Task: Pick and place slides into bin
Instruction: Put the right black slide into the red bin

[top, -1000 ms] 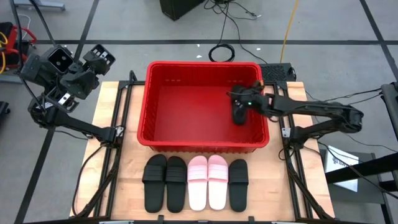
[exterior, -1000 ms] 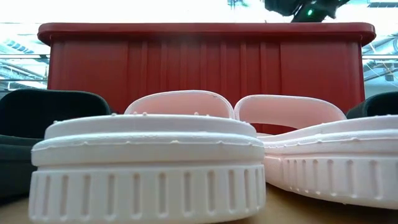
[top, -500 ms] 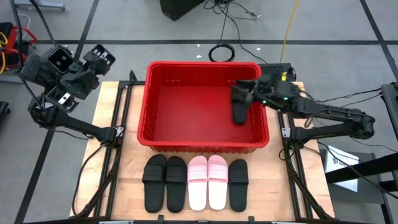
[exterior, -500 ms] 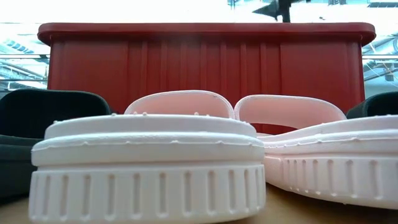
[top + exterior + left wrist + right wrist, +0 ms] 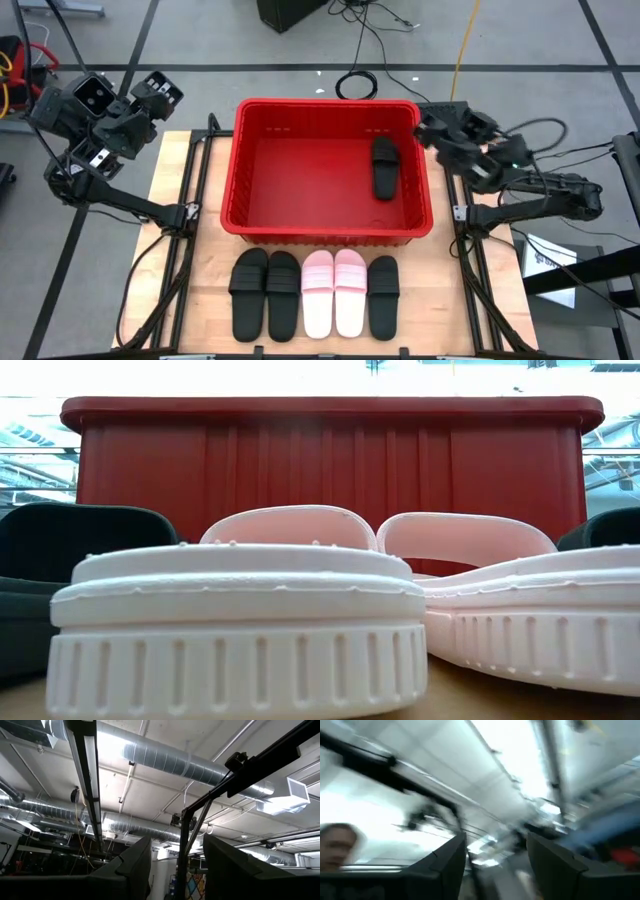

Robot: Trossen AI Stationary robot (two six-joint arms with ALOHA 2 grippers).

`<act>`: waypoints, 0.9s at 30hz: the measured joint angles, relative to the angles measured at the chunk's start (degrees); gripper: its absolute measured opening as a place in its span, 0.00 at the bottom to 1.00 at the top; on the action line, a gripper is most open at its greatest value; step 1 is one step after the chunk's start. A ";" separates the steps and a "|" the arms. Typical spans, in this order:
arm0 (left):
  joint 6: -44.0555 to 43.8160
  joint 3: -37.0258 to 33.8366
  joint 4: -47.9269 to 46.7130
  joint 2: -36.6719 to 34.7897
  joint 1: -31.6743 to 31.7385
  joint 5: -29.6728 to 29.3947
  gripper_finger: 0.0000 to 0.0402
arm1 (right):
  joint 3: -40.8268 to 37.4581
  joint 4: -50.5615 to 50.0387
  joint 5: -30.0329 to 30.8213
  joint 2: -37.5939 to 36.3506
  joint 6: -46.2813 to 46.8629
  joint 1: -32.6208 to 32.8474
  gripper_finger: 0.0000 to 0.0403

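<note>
slides: one black slide lies in the bin; right fingers part open, left fingers part open, both empty.

Readable text: none in any view.
Bin: plain red walls and rim, no label or number to be read.
Slides on the table: black and pale pink straps, no brand mark that can be made out.
Slide in the bin: black, no lettering visible.
Paper by the right table edge: carries dark print, too small to read.
</note>
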 joint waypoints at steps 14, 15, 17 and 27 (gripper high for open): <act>0.29 0.00 0.02 -0.74 0.00 0.00 0.46 | 9.38 -4.37 7.94 5.27 -29.34 26.96 0.49; 0.66 0.00 0.02 -0.74 0.00 0.01 0.46 | 11.15 -7.49 8.72 6.05 -30.96 28.47 0.49; 1.39 0.00 0.00 -0.73 0.00 0.02 0.46 | 14.65 -15.22 12.46 7.40 -34.24 31.69 0.49; 2.76 0.00 -1.96 -2.20 0.00 0.04 0.46 | 32.23 -46.58 40.23 16.14 -38.30 45.16 0.49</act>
